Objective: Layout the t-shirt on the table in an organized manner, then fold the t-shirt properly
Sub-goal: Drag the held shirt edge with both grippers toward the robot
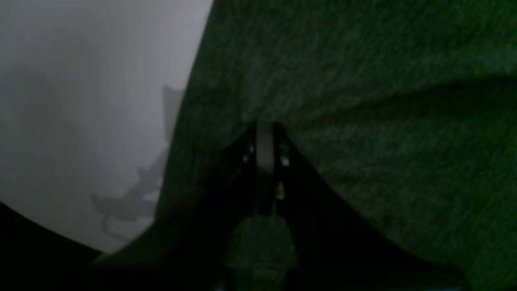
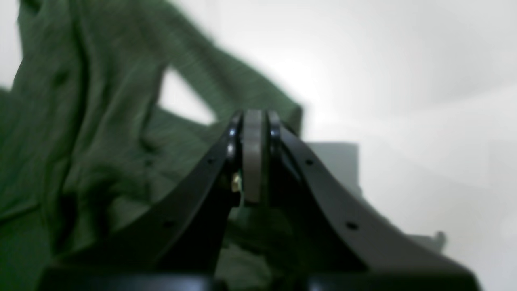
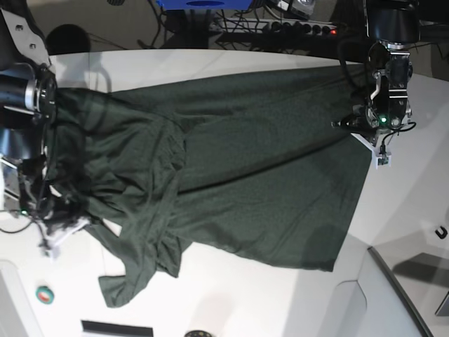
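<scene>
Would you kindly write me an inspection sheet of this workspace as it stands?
Surface: white table, bare around the cloth.
Job's things: dark green t-shirt stretched across the table, smooth toward the left arm's side, bunched and wrinkled toward the right arm's side; one sleeve trails toward the near edge.
Clutter: small teal roll near the table edge; dark hook-shaped item at the left arm's side.
Grippers: left gripper jaws shut on t-shirt edge; right gripper jaws shut, cloth bunched under them, grip not certain.
Cables: thin black cable by the right arm.
Surroundings: power strip and dark equipment beyond the table.
</scene>
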Controlling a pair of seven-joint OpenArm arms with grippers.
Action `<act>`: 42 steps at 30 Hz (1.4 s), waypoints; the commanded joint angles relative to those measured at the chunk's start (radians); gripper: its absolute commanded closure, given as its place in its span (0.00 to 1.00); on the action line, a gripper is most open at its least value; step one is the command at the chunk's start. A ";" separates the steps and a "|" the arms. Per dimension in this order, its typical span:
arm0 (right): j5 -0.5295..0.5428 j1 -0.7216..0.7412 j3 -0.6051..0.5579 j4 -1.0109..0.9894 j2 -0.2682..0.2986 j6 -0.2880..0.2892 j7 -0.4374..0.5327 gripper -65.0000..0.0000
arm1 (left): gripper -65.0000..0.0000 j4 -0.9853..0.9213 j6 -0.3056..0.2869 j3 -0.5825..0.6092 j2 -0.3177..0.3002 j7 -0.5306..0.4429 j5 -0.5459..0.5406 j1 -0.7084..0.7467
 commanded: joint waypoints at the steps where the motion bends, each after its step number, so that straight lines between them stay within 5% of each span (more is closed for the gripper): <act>1: 0.008 0.048 0.001 -0.004 0.004 0.012 0.028 0.96 | 1.00 0.014 0.004 -0.003 -0.012 0.010 0.007 0.005; 9: 0.007 0.078 0.001 -0.190 0.001 0.004 0.209 0.95 | 1.00 0.007 0.004 -0.005 -0.017 0.010 0.013 0.011; 20: 0.007 0.074 0.001 -0.287 0.045 -0.278 0.369 0.94 | 1.00 0.004 0.002 -0.005 -0.018 0.007 0.013 0.022; 23: 0.007 0.073 0.001 -0.287 0.064 -0.315 0.407 0.94 | 1.00 0.004 0.002 -0.005 -0.028 0.007 0.013 0.022; 30: 0.007 0.076 0.001 -0.260 0.069 -0.304 0.429 0.95 | 1.00 0.014 0.004 -0.005 -0.026 0.009 0.007 0.014; 35: 0.007 0.073 0.001 -0.173 0.035 -0.158 0.355 0.95 | 1.00 0.014 0.004 -0.005 -0.028 0.009 0.011 0.018; 42: 0.007 0.078 0.001 -0.173 -0.020 -0.149 0.349 0.95 | 1.00 0.004 0.006 -0.022 -0.066 0.006 0.013 0.022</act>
